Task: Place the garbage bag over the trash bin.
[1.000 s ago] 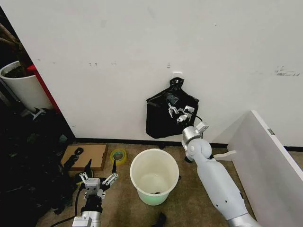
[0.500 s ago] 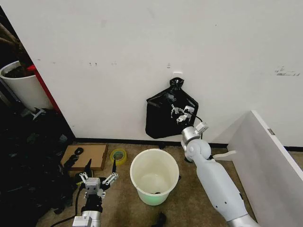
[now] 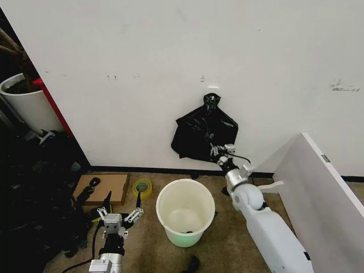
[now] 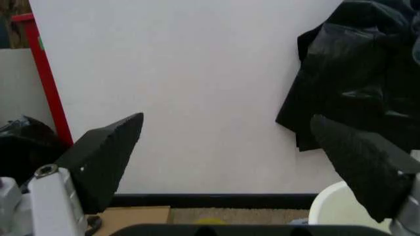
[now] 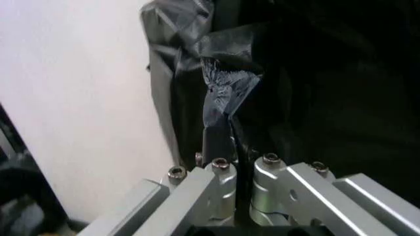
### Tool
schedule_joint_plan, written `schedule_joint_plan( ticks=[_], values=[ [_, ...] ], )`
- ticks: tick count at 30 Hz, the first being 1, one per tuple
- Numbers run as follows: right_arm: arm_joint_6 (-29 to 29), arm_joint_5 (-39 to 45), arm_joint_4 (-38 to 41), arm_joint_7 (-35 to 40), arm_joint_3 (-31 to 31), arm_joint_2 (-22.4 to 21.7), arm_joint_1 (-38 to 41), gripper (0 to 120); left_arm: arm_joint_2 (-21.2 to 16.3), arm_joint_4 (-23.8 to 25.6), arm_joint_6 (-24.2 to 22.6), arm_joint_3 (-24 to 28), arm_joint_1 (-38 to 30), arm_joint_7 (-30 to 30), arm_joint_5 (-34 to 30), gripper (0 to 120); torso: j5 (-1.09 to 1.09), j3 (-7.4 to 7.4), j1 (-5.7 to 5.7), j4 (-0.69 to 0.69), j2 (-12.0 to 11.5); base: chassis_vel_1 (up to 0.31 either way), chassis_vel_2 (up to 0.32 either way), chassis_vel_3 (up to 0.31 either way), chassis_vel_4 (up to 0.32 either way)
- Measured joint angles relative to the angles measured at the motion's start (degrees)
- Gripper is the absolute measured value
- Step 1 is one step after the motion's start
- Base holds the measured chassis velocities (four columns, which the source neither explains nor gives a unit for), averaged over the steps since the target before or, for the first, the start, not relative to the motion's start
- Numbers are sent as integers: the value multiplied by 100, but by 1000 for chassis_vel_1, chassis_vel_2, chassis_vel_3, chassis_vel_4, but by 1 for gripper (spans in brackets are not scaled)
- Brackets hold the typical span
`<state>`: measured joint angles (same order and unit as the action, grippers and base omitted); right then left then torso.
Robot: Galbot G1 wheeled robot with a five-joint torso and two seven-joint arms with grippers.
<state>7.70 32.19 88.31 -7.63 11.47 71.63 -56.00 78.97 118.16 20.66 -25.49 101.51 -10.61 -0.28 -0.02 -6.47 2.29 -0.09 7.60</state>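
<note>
Head view: bag (image 3: 200, 132) hangs on the far wall, above and behind the bin (image 3: 185, 211), which stands on the floor. Right gripper (image 3: 220, 150) pinches a fold at the bag's lower right edge. Left gripper (image 3: 119, 216), spread, waits low at near left.

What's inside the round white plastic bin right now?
The round white plastic bin stands open and unlined, with one small dark speck on its pale greenish floor. The near inner wall is hidden behind the rim.
</note>
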Motion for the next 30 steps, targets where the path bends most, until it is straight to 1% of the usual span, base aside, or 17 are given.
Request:
schedule_joint_plan(
  ticks=[5, 6, 10, 12, 16, 20, 30],
  values=[
    [136, -359, 302, -21, 31, -154, -446, 0, -2, -25, 2, 6, -33, -3, 1, 100, -1, 0, 0, 1, 0, 0, 0, 0, 0],
    [136, -359, 302, -21, 31, -154, -446, 0, -2, -25, 2, 6, -33, -3, 1, 100, -1, 0, 0, 1, 0, 0, 0, 0, 0],
    [232, -549, 543, -33, 99, -257, -866, 0, -2, -69, 2, 16, -84, -6, 0, 100, -1, 0, 0, 0, 0, 0, 0, 0, 0],
    [271, -646, 643, -30, 130, -273, -1095, 0, 1, -105, 2, 27, -109, -8, 0, 100, 0, 0, 0, 0, 0, 0, 0, 0, 0],
    [312, -746, 691, -27, 145, -286, -1260, 0, 5, -135, 2, 34, -126, -11, 0, 100, -1, 0, 0, 0, 0, 0, 0, 0, 0],
    [491, -1150, 780, 16, 132, -315, -1746, 0, 12, -203, 3, 59, -178, -15, 0, 100, 0, 0, 0, 0, 0, 0, 0, 0, 0],
    [733, -1570, 1029, 120, 126, -306, -2349, 0, 4, -225, 20, 45, -207, -33, -24, 100, 0, 0, 0, 0, 0, 0, 0, 0, 0]
  ],
)
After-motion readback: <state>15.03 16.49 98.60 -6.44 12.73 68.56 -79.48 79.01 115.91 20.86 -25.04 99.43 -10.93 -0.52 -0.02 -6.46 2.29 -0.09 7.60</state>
